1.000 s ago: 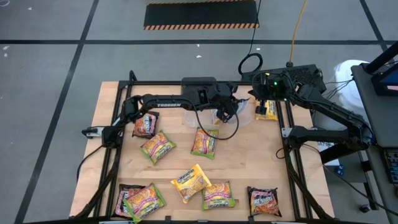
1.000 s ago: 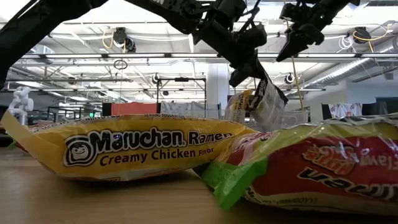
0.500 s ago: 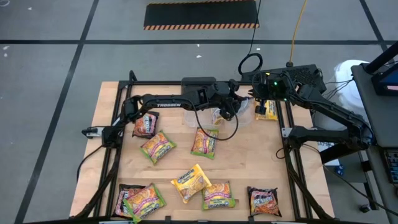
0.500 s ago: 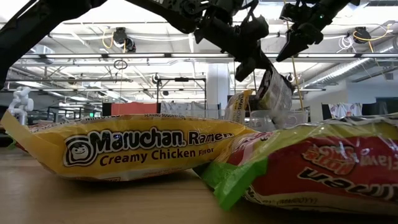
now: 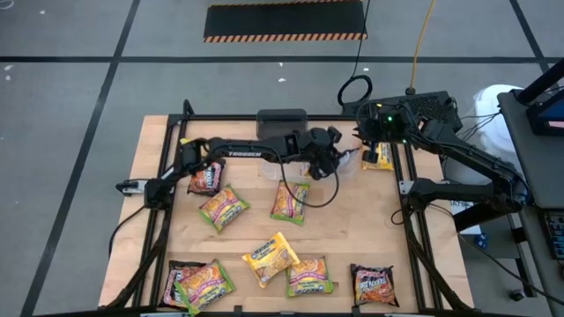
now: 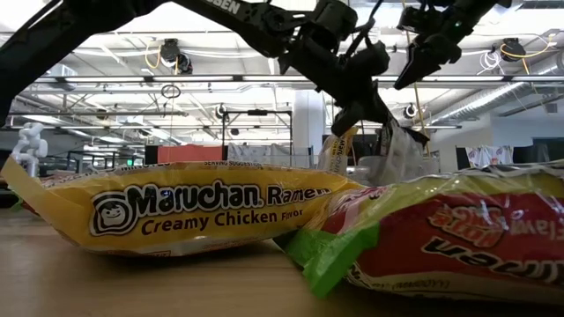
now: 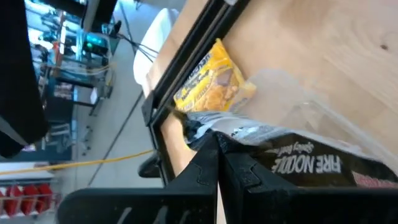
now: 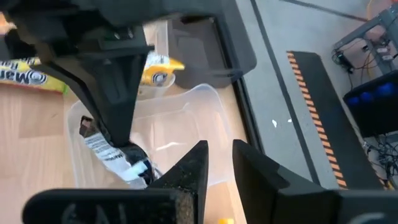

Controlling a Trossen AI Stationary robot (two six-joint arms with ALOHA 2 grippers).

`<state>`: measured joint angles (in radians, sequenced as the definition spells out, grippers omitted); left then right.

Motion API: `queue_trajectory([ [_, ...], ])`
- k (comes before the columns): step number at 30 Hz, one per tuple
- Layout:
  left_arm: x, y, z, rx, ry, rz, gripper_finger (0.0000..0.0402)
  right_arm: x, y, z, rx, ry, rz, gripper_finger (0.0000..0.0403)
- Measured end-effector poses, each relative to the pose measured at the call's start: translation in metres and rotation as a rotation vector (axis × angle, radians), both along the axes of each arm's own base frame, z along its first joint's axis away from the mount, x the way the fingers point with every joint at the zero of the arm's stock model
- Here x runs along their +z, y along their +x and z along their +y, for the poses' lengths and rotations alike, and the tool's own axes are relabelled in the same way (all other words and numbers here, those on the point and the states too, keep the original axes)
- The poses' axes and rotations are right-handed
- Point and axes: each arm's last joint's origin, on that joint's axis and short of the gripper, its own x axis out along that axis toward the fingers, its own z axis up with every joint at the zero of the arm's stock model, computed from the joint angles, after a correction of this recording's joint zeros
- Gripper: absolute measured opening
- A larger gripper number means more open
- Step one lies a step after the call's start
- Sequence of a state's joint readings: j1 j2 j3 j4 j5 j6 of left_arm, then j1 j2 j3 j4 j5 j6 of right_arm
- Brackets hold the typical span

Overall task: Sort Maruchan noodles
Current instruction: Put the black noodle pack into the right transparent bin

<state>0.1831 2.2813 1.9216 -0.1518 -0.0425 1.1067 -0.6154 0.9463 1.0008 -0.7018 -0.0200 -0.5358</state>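
Note:
My left gripper (image 5: 333, 160) reaches over the table's far middle and is shut on a dark Maruchan noodles packet (image 7: 311, 165). The packet hangs over a clear tub (image 8: 186, 115). My right gripper (image 8: 219, 165) stands open, higher up and just right of that tub, holding nothing. Below it a yellow packet (image 5: 379, 157) lies flat by the far right rail. Several more packets lie flat on the wood: a dark one (image 5: 205, 179) and a green-edged one (image 5: 223, 208) on the left, and one (image 5: 289, 201) in the middle. My left gripper pinches the dark packet's crimped end edge (image 7: 200, 129) between its two fingers. The fingers (image 8: 121, 134) slant down at it from the table's left. The packet (image 6: 398, 145) hangs below them, tilted, its lower end at the tub; whether it touches the tub I cannot tell.
A second clear tub (image 5: 298, 167) stands left of the first, with a dark grey box (image 5: 282, 116) behind them. Along the near edge lie a yellow packet (image 5: 270, 257), green-edged ones (image 5: 198, 283) (image 5: 308, 277) and a dark one (image 5: 374, 284). Black frame rails (image 5: 407, 189) border the table.
My left gripper has gone toward the table's right edge and down, carrying the dark packet. The packet now hangs lower, over the clear tub.

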Motion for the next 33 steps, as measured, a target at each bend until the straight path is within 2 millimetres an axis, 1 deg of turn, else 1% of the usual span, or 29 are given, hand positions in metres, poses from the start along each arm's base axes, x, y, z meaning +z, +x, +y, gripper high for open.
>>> queue_trajectory([
  [6, -0.004, 0.001, -0.009, -0.004, 0.028, 0.034, 0.0, -0.004, -0.003, 0.002, 0.001, 0.03, 0.041, 0.007],
  [12, -0.004, -0.001, -0.009, 0.027, 0.069, 0.066, 0.0, -0.006, -0.005, 0.004, 0.002, 0.056, 0.075, 0.007],
  [16, -0.003, -0.004, -0.012, 0.052, 0.059, 0.097, 0.0001, -0.009, -0.007, 0.005, 0.002, 0.077, 0.105, 0.007],
  [20, 0.001, -0.008, -0.023, 0.034, 0.053, 0.138, 0.0001, -0.01, -0.008, 0.006, 0.002, 0.084, 0.114, 0.007],
  [25, -0.006, -0.011, -0.042, -0.033, 0.084, 0.242, 0.0001, -0.01, -0.008, 0.006, 0.002, 0.083, 0.114, 0.007],
  [28, -0.007, -0.012, -0.051, -0.058, 0.093, 0.26, 0.0001, -0.009, -0.008, 0.006, 0.002, 0.083, 0.113, 0.007],
  [33, -0.006, -0.011, -0.054, -0.059, 0.098, 0.255, 0.0001, -0.009, -0.008, 0.006, 0.002, 0.082, 0.112, 0.007],
])
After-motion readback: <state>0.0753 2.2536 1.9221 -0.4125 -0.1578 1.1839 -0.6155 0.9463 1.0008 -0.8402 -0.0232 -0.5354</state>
